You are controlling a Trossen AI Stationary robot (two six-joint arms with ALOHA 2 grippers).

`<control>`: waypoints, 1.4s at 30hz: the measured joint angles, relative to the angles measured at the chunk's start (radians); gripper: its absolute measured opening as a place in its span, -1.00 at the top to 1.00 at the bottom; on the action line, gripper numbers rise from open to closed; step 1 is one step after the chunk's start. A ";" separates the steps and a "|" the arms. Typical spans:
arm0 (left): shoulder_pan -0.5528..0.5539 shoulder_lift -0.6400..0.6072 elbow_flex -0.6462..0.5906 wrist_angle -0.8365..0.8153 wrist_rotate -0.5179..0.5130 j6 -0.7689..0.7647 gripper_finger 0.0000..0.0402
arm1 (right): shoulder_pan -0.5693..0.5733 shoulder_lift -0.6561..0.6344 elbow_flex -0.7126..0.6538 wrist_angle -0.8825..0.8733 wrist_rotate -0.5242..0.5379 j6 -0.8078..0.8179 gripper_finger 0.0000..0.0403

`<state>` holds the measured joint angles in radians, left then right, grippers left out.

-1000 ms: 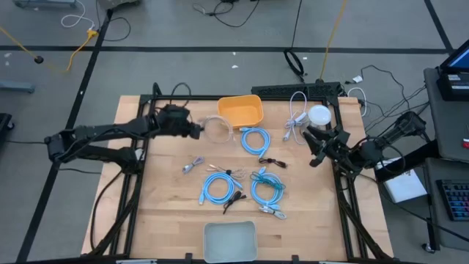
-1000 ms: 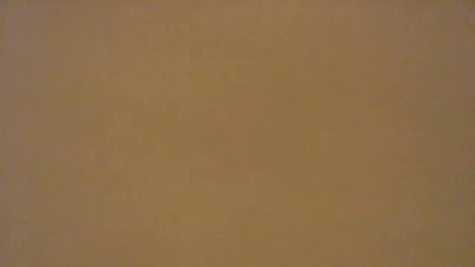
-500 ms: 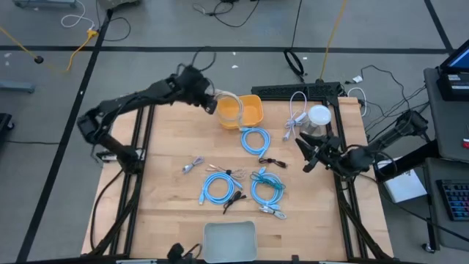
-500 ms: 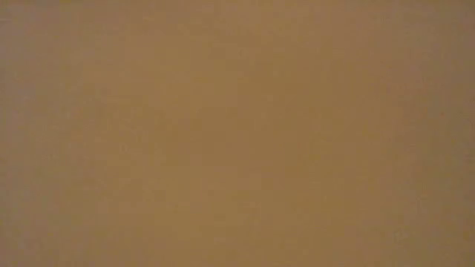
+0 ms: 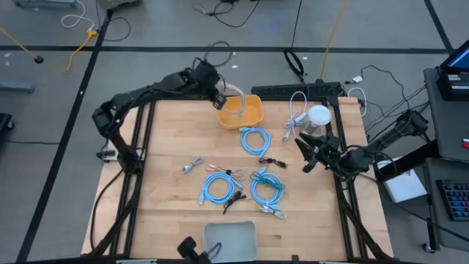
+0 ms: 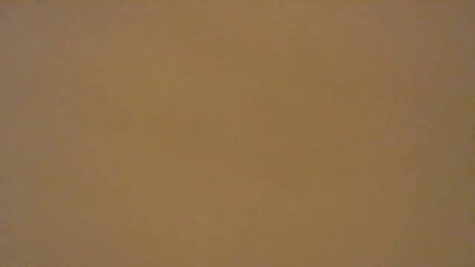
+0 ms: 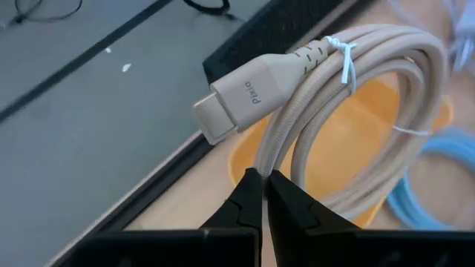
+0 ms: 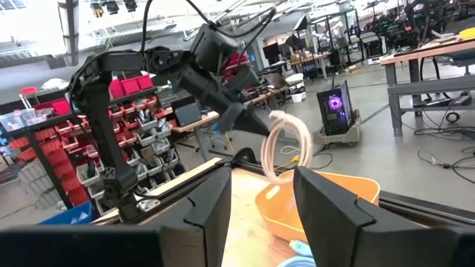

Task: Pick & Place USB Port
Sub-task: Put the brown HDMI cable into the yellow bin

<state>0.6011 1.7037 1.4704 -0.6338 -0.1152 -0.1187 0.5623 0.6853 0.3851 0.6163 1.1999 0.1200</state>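
Clearly the carry is the step in hand: the left gripper [image 7: 261, 194] is clamped on a strand of the coiled beige USB cable [image 7: 356, 96], held in the air with its plug sticking out sideways, and in the high view the coil hangs right at the far-left edge of the orange bin [image 5: 242, 111]; by my reading, the next move calls for bringing the coil squarely over the bin's hollow and lowering it before the fingers part, since a loop draped over the rim could drag the whole bundle out; the bin itself looks empty, as far as the hanging coil lets one see; a second, pale tray [image 5: 229, 239] at the near edge of the table [image 5: 165, 220] also shows nothing inside; several blue cable coils [image 5: 255, 139] and small adapters lie loose on the wood between the two; the right gripper [image 5: 314, 152] waits with fingers spread near the table's right side, holding nothing.
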 joint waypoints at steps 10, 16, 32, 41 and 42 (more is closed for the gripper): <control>-0.067 0.102 0.000 0.039 -0.061 0.091 0.98 | 0.000 0.000 0.000 0.000 0.000 0.017 0.31; -0.022 0.103 0.068 0.060 -0.021 0.058 0.98 | 0.000 0.001 0.000 0.000 0.000 0.028 0.31; 0.015 0.130 0.237 -0.021 -0.080 0.115 0.98 | 0.000 0.001 0.000 -0.001 0.000 0.018 0.31; -0.020 0.222 0.235 -0.031 -0.105 0.124 0.98 | 0.000 0.001 0.000 -0.008 0.000 0.018 0.31; -0.026 0.229 0.235 -0.027 -0.115 0.124 0.98 | 0.000 0.001 0.000 -0.008 0.000 0.018 0.31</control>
<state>0.5747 1.9324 1.7050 -0.6610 -0.2297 0.0055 0.5621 0.6861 0.3851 0.6083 1.1999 0.1377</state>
